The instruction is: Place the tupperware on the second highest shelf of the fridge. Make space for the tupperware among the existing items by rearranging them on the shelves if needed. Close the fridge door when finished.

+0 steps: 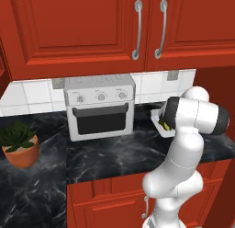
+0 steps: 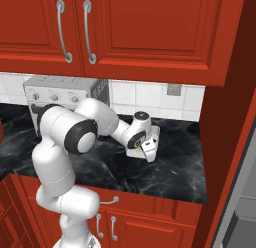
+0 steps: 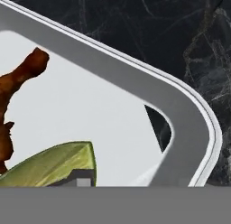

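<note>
Gripper [image 2: 148, 148] sits low over the tupperware [image 2: 150, 140], right down at the tray; whether its jaws are apart or closed on the rim cannot be told, since the fingertips are hidden in both base views and lost at the bottom of the hand view. Seen from the hand, the tupperware [image 3: 113, 114] is very close, its white floor and rounded grey rim corner running across the picture; a brown food piece [image 3: 16, 96] lies toward the left of the tray and a yellow-green piece [image 3: 58, 166] lies at the bottom edge, both inside the rim.

Tupperware rests on the black marble counter [image 1: 114, 153], toward its back edge and near its right end, close to the white tiled wall [image 2: 145, 97]; in the left base view the tray [image 1: 157, 117] is half hidden behind the arm's dark elbow joint. To its left on the counter stands a white toaster oven [image 1: 100, 107], near but apart from the tray; a potted plant [image 1: 19, 146] in a terracotta pot sits well apart at the counter's left end. Red upper cabinets [image 1: 92, 29] with grey bar handles hang above the counter; red lower cabinets [image 2: 150, 222] close its front.
</note>
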### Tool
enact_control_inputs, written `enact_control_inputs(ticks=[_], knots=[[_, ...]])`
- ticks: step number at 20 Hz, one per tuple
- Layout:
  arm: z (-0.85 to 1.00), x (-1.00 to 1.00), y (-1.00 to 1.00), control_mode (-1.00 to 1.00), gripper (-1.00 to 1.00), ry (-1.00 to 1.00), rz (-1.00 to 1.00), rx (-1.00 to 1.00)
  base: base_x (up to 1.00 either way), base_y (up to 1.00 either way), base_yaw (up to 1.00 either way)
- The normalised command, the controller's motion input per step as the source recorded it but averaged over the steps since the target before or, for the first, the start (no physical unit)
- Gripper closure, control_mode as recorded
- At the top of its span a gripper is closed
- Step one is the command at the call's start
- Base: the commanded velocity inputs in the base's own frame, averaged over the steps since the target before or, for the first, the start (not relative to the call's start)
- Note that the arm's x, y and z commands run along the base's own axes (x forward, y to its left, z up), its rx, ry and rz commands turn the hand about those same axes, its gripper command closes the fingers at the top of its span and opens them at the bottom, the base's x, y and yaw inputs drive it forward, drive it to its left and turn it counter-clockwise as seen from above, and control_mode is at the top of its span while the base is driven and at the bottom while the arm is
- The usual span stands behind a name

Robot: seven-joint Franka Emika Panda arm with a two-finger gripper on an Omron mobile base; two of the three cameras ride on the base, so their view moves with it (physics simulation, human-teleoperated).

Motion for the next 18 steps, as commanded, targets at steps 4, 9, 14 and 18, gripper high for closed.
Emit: enact_control_inputs(ticks=[4,9,14,18], knots=[[0.00,0.00,0.00,-1.00,1.00,0.00,0.00,0.00,0.00,0.00,0.00],[0.11,-0.20,0.05,-1.00,1.00,0.00,0.00,0.00,0.00,0.00,0.00],[0.71,-0.76,0.03,-1.00,1.00,0.00,0.00,0.00,0.00,0.00,0.00],[0.91,-0.98,0.00,-1.00,1.00,0.00,0.00,0.00,0.00,0.00,0.00]])
